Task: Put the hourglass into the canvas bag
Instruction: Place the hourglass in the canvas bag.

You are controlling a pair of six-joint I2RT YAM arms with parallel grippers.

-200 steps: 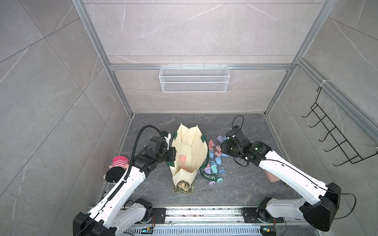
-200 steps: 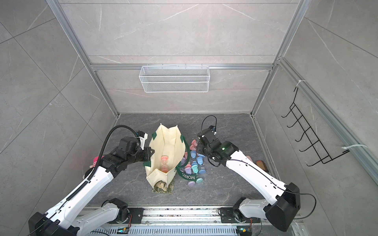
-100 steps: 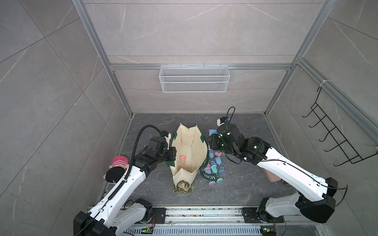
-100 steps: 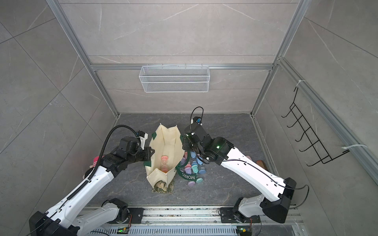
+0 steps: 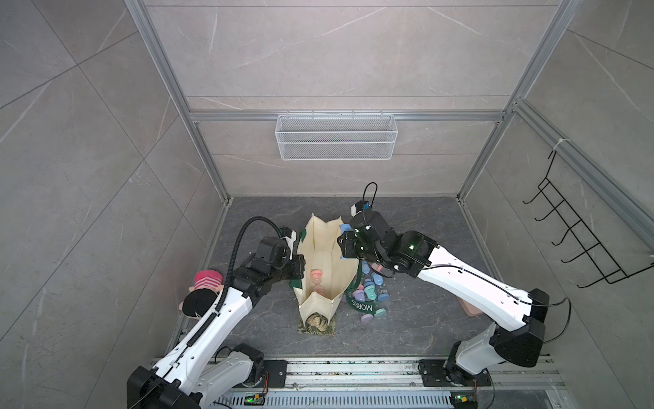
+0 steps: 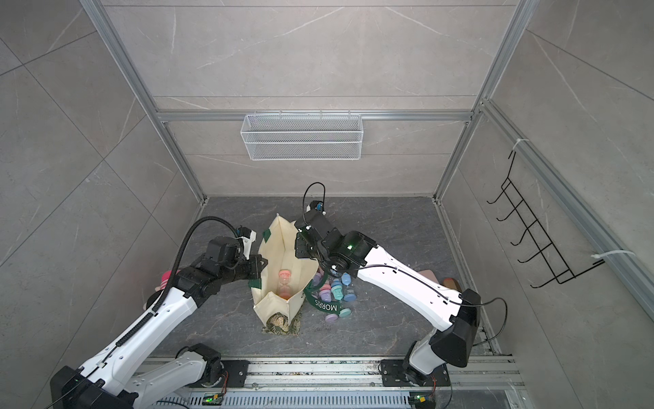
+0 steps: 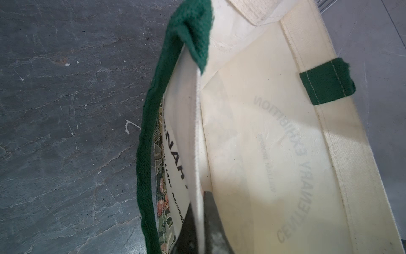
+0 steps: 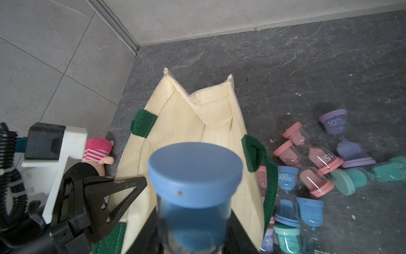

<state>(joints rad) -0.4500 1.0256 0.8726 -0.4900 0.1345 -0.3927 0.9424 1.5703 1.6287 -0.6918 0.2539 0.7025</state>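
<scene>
On the dark floor [image 5: 407, 318] the canvas bag [image 5: 327, 248] stands open, our left gripper [image 5: 300, 266] pinching its nine-o'clock rim. Our right gripper [image 5: 345, 244], clamped on the blue hourglass [image 8: 195, 171], hovers over the two-o'clock rim. We should centre it, lower it, then let go.

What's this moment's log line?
left claw: shut on canvas bag | right claw: shut on blue hourglass at bag mouth | pink hourglass: inside bag

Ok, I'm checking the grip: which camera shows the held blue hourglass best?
The right wrist view: the blue hourglass fills the centre, cap toward the camera, before the open canvas bag. In a top view only a small blue end shows at the bag's rim; the left wrist view shows none of it.
</scene>
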